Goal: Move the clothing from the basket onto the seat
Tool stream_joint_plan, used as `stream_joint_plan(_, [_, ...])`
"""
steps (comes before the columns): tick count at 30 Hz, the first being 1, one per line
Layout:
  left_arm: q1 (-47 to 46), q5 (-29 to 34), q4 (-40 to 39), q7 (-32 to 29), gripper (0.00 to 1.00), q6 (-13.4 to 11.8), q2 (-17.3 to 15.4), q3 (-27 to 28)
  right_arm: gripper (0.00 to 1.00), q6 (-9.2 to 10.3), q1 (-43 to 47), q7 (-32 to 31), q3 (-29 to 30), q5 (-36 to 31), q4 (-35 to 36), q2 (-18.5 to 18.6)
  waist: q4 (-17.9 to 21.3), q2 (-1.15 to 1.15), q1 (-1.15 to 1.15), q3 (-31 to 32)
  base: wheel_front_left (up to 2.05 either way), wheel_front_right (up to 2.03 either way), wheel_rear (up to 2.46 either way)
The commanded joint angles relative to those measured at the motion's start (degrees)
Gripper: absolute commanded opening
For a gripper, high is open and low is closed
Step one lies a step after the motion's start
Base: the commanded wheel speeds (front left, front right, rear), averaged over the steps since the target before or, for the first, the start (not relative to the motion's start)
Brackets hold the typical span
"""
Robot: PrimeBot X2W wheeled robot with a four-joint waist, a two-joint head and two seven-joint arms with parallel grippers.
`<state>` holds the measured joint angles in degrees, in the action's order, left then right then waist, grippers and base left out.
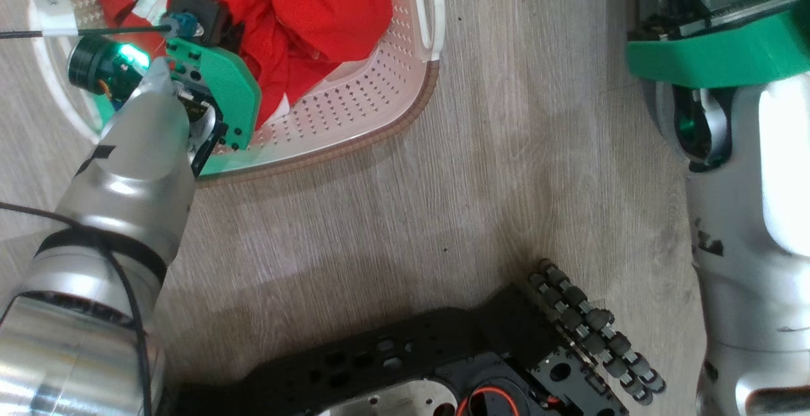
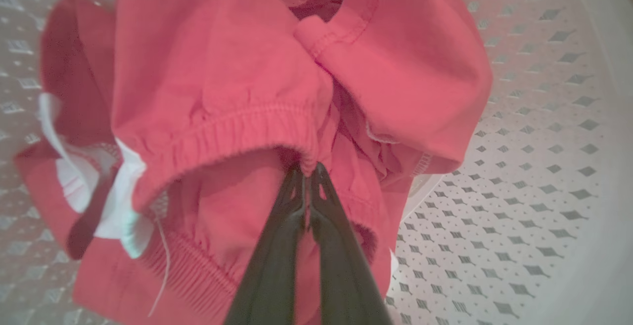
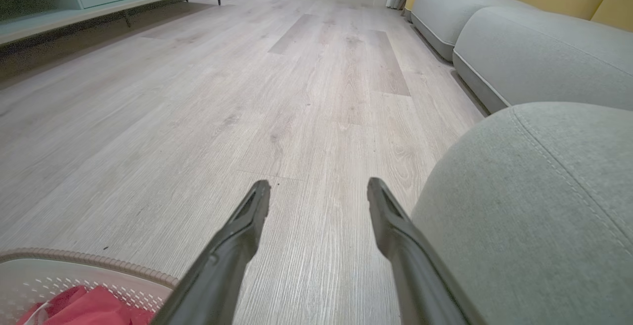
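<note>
Pinching a gathered elastic hem of the clothing (image 2: 222, 82): my left tool (image 2: 307, 170), clenched, both dark fingers pressed together on the red fabric. Red folds with white trim bunch ahead of its tips and to either side.

Location of the clothing: I see it inside the basket (image 1: 380, 106), whose perforated cream wall runs to the right of the left tool and behind the fabric.

My right tool (image 3: 319, 186): released, fingers spread, nothing between them, hanging over the pale wood floor (image 3: 296, 92).

Grey seat (image 3: 534, 206): fabric cover, stitched seam, just to the right of the right tool's right finger.

Brown woven-look basket rim: I see it below and left of the right tool, with red cloth inside.
</note>
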<state>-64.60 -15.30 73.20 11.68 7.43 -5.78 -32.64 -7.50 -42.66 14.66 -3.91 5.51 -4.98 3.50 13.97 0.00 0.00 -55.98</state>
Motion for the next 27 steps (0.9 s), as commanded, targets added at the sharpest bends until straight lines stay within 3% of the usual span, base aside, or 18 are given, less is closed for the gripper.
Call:
stream_joint_plan(1, [0.11,-0.33,-0.4,0.54,0.0,0.05,-1.51,0.3,1.0,0.01,0.92,0.34,-0.79,-0.38,1.44,-0.62,-0.12,0.0,0.0,0.36,0.0,0.0,0.0])
stream_joint_plan(8, [1.15,-3.18,-1.74,2.41,0.0,0.05,-2.46,-0.48,1.0,0.01,-3.2,0.34,-2.48,-0.81,-0.62,-0.62,-0.67,0.0,0.0,4.15,0.0,0.0,0.0])
stream_joint_plan(16, [7.3,-9.47,-6.32,3.26,0.0,0.05,-0.96,-0.75,1.0,0.01,-3.17,0.34,-2.71,-2.89,-5.98,-0.62,-5.46,0.0,0.0,15.31,0.0,0.0,0.0])
stream_joint_plan(27, [16.9,-12.56,-17.58,3.3,0.0,0.05,-2.3,3.97,1.0,0.01,0.66,0.34,-3.61,-3.46,-13.95,-0.62,-11.0,0.0,0.0,30.7,0.0,0.0,0.0])
